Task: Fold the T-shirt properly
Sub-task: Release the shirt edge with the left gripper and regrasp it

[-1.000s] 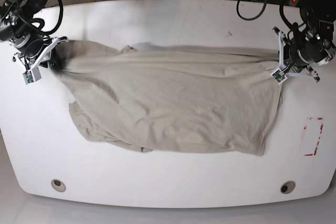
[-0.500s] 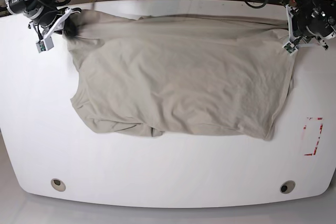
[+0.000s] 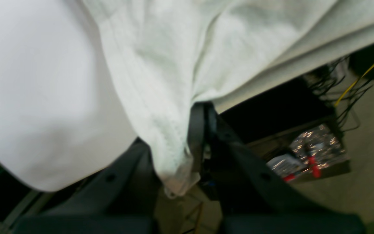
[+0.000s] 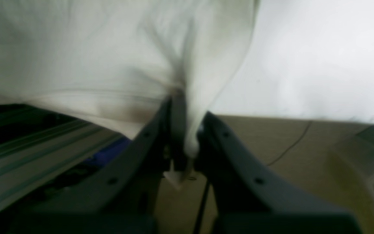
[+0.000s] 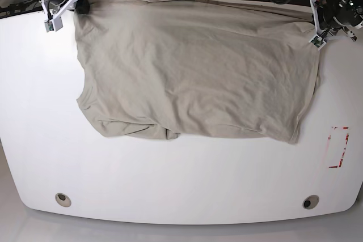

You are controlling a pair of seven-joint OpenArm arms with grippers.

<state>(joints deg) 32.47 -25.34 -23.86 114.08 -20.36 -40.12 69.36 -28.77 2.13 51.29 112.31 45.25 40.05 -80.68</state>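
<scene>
the left gripper [image 5: 317,29] and the right gripper [image 5: 61,11] are each clamped tight on a far corner of the t-shirt [image 5: 193,72], one at the far right of the table [image 5: 181,191] and one at the far left. both wrist views show the cloth bunched and pinched between closed jaws. held this way the far hem is pulled into a nearly straight line along the table's far edge, probably to spread the shirt flat before any fold is made. the rest of it lies on the tabletop, reaching toward the middle, with its near left part rumpled and doubled under.

the table is white and smooth, with a round hole [image 5: 63,199] near each near corner and a red marked rectangle [image 5: 339,147] at the right. beyond the far edge are dark cables and a tan floor.
</scene>
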